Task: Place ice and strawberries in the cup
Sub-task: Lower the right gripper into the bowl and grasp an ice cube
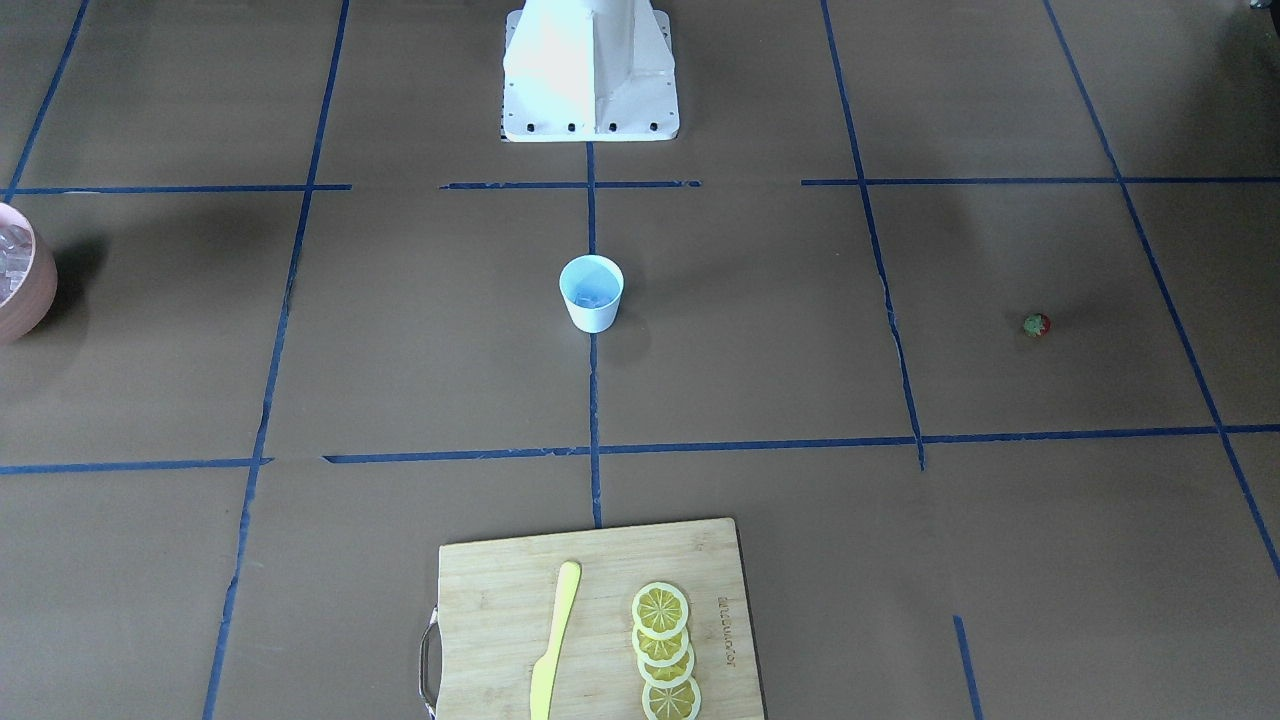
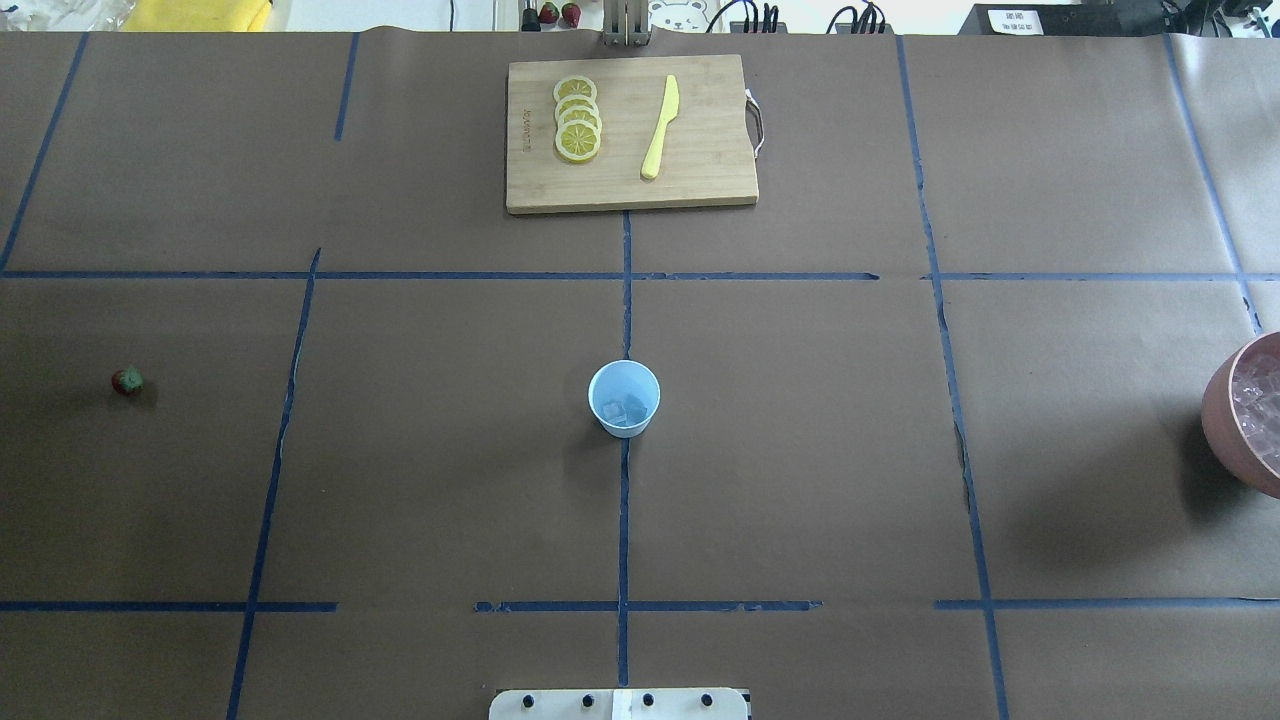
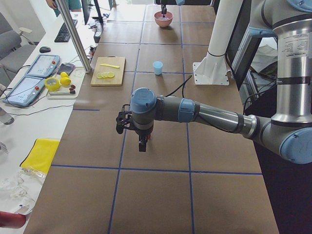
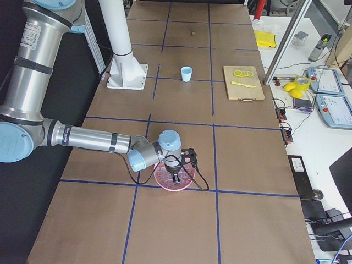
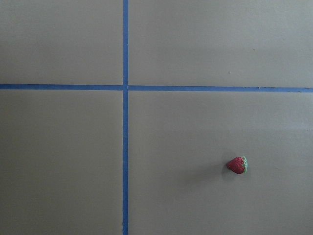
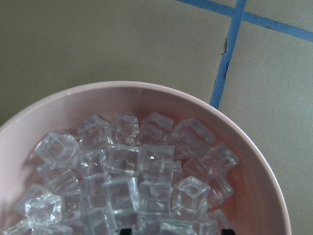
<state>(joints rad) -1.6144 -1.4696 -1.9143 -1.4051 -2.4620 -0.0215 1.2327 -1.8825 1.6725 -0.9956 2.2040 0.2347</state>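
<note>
The pale blue cup (image 2: 624, 398) stands upright at the table's middle, with a few ice cubes (image 2: 624, 410) inside; it also shows in the front view (image 1: 591, 292). The tiny red strawberry (image 2: 127, 380) lies on the paper far to the robot's left, and shows in the left wrist view (image 5: 237, 165). My left gripper (image 3: 141, 145) hangs high above the table near it; I cannot tell whether it is open. My right gripper (image 4: 176, 177) hovers over the pink bowl (image 6: 146, 90), which is full of ice cubes (image 6: 137, 181); it is part open.
A wooden cutting board (image 2: 700, 180) at the table's far side holds lemon slices (image 2: 577, 118) and a yellow knife (image 2: 660, 128). The pink bowl (image 2: 1225, 420) sits at the table's right edge. The robot's white base (image 1: 590, 80) stands behind the cup.
</note>
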